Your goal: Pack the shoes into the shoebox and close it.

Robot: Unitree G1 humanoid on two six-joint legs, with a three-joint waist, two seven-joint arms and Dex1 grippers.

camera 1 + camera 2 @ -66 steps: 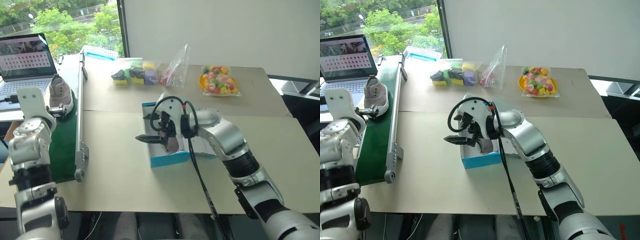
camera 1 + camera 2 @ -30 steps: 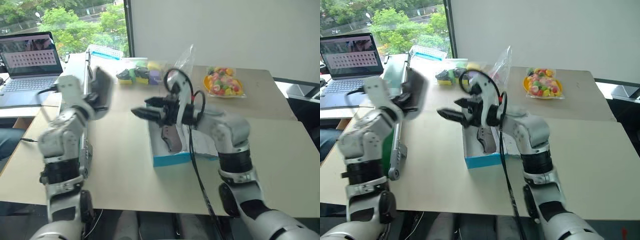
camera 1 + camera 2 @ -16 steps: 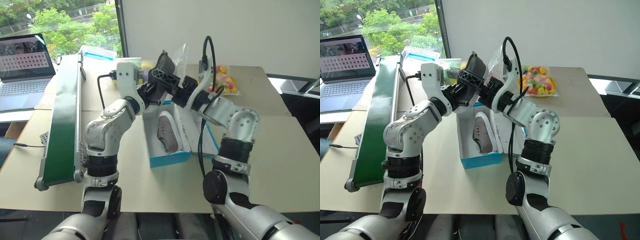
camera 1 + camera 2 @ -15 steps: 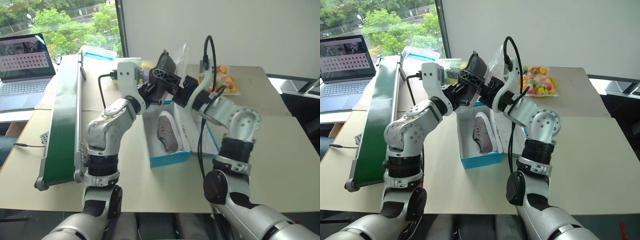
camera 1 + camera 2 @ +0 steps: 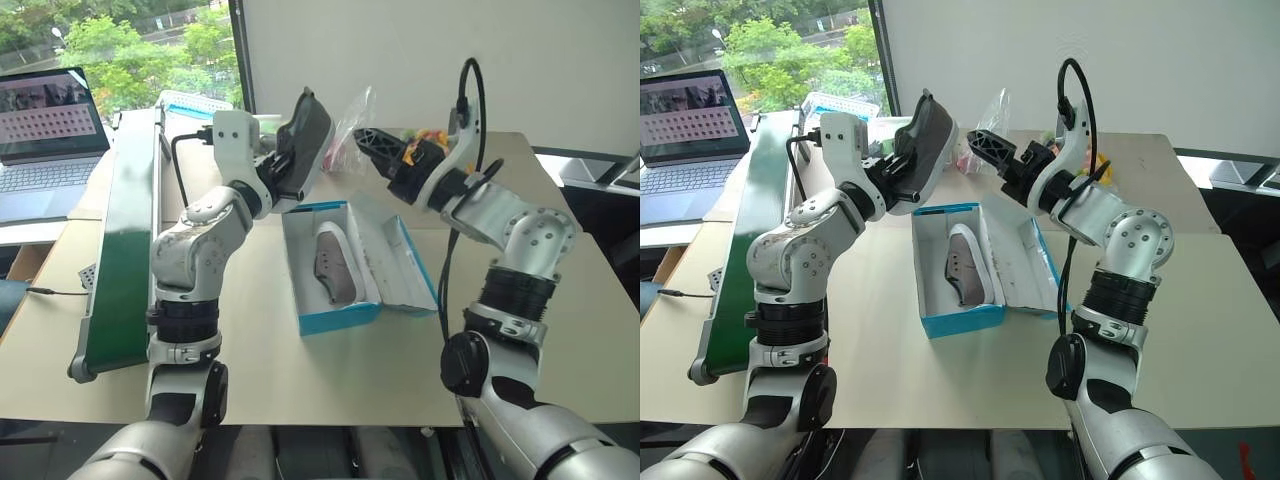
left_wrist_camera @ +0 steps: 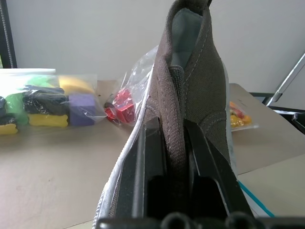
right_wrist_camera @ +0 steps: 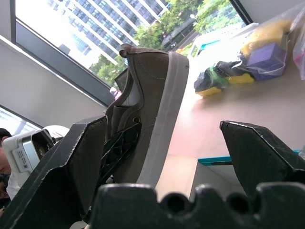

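Packing half done: one shoe [image 5: 333, 265] lies lengthwise in the box [image 5: 340, 318]. Beyond its far-left corner my left gripper [image 5: 283, 183] pinches the second shoe [image 5: 308, 140] upright; right gripper [image 5: 368, 143], jaws wide and empty, faces it above the far edge.

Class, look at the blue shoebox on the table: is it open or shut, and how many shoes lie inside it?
Open. The shoebox has its lid folded back flat beside it, white interior exposed, with one shoe lying inside.
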